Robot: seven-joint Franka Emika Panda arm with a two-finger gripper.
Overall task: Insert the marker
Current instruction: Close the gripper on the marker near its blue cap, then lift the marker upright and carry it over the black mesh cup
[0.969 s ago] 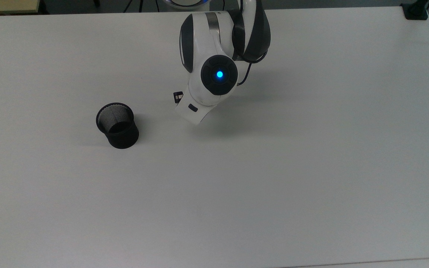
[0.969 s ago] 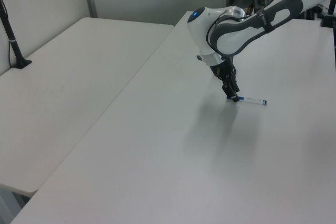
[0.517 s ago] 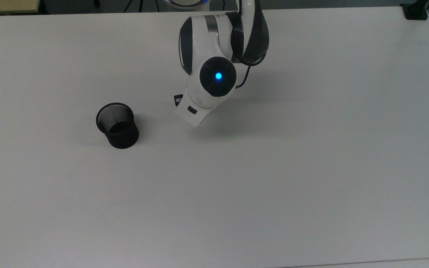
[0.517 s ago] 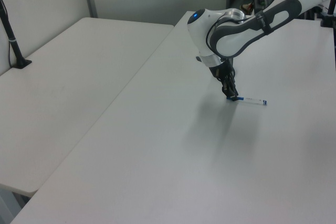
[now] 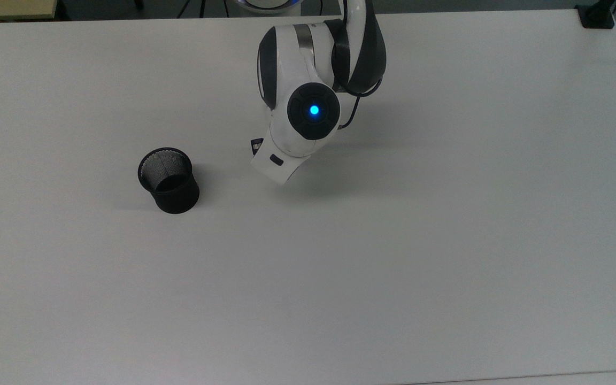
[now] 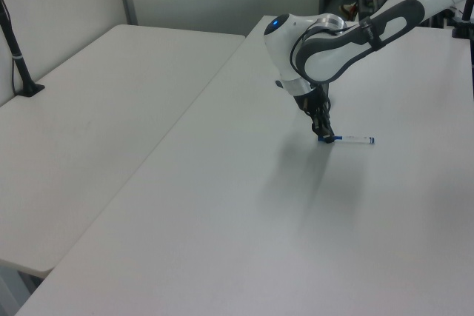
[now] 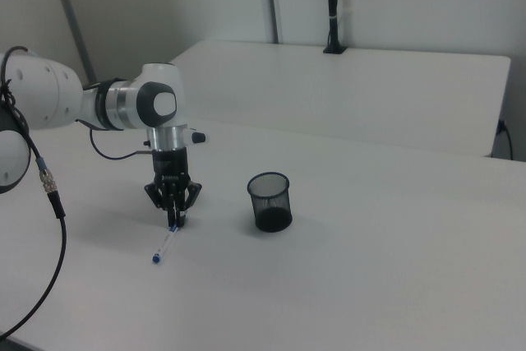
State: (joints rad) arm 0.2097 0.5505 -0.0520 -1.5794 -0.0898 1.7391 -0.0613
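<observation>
Lower than a second ago, the gripper (image 7: 173, 221) now pinches the blue-capped end of the marker (image 6: 351, 139), which lies flat on the white table (image 5: 447, 240). Well apart on the right view's right stands the black mesh cup (image 7: 269, 201), upright.
</observation>
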